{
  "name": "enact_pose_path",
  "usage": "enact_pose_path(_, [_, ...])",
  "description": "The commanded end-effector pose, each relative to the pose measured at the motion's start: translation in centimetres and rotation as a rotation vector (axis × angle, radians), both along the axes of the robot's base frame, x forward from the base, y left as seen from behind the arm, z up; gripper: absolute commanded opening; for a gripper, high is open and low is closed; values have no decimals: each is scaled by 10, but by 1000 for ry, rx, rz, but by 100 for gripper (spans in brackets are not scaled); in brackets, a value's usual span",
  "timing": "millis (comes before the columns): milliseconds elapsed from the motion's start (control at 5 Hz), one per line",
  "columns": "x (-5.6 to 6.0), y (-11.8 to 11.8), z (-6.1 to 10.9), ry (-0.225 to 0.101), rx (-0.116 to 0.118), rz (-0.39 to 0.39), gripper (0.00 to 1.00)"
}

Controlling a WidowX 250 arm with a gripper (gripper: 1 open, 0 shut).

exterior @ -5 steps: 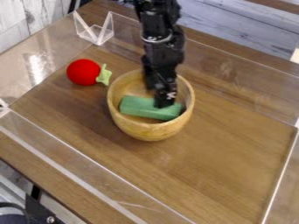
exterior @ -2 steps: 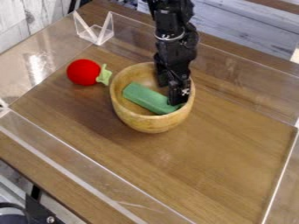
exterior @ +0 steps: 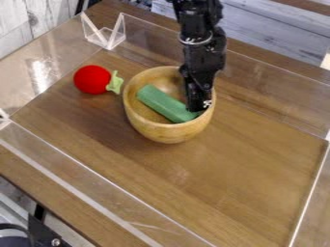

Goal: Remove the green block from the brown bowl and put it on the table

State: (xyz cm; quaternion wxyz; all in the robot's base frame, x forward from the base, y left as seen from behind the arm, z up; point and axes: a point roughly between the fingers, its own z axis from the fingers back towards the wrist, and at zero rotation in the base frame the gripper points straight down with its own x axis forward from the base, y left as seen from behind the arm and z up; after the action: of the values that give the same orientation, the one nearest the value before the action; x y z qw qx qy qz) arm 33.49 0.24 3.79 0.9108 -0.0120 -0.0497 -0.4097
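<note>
The bowl (exterior: 168, 118) sits on the table (exterior: 245, 183) slightly above frame centre. The block (exterior: 165, 103) lies inside it, slanting from upper left to lower right. The end effector (exterior: 196, 104) reaches down into the bowl's right half. The ball (exterior: 91, 79) rests left of the bowl, just beside its rim.

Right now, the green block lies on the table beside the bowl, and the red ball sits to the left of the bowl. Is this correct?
Not quite. The green block lies inside the bowl, not on the table; the camera view shows it there, with the gripper down at its right end. The red ball is indeed left of the bowl.
</note>
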Motion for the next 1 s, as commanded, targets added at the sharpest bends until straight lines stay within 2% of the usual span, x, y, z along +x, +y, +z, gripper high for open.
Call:
enact_pose_path(0, [1, 1, 23, 4, 43, 30, 0])
enact_pose_path(200, [-1, 2, 46, 20, 77, 83, 0])
enact_pose_path(400, [-4, -9, 69, 29, 131, 159, 0])
enact_pose_path(800, [-9, -40, 103, 29, 203, 308, 0])
